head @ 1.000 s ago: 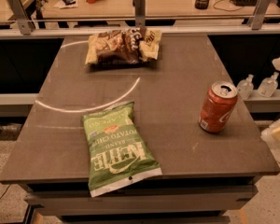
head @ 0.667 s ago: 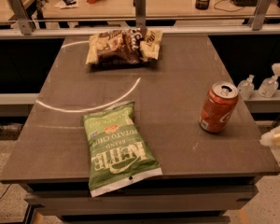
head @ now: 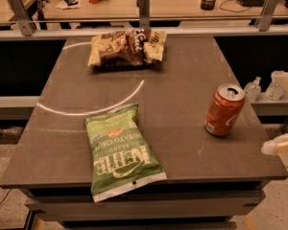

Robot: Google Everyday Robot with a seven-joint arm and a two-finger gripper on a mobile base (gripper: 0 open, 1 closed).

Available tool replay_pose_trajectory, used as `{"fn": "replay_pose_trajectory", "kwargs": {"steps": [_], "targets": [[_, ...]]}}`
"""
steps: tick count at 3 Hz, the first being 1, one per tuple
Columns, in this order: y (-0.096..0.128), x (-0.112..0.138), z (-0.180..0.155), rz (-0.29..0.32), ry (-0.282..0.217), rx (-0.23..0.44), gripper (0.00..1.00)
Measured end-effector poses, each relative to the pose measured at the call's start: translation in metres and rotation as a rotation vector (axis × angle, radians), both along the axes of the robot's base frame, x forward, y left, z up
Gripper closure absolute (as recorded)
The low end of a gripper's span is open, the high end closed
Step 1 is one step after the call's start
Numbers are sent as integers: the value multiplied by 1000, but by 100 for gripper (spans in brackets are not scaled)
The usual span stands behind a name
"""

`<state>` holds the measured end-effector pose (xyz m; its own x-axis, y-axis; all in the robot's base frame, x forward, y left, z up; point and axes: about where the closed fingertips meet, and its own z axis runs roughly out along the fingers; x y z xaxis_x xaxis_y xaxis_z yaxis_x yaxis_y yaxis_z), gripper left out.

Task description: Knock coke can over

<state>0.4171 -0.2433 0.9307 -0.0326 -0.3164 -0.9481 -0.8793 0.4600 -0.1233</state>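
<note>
As I stand at the near edge of the grey table (head: 192, 71), closest to me lies a green potato chip bag (head: 121, 155). It is flat on its back with one corner hanging over the front lip, well off to the left of the gripper and clear of the can.

Just off the table's right front corner a pale, cream-coloured tip pokes in from the side. That is the gripper (head: 280, 146), low beside the table edge and touching nothing. Little of it shows, but it is open, and nothing appears to be held in it.

A little beyond it and to its left, the coke can (head: 224, 110) stands upright near the right edge, pull-tab up, with bare tabletop between it and the gripper. The placement looks sensible to me. Coming in low from the side sets up a sideways push on the can's wall, and the open surface to the can's left gives it room to fall.

Further back, far left of the gripper, a white arc (head: 86, 111) is marked on the surface. Beyond that a brown snack bag (head: 128, 47) sits at the far edge. Behind it are a metal rail (head: 144, 4) and a desk with a black cup (head: 208, 2).
</note>
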Motion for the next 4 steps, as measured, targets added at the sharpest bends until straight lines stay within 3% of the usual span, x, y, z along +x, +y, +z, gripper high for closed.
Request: {"fn": "replay_pose_trajectory", "kwargs": {"steps": [1,3,4], "targets": [[0,0,0,0,0,0,0],[2,23,-28,-145,2,68,0],[5,38,-43,-177,-19,121,0]]}}
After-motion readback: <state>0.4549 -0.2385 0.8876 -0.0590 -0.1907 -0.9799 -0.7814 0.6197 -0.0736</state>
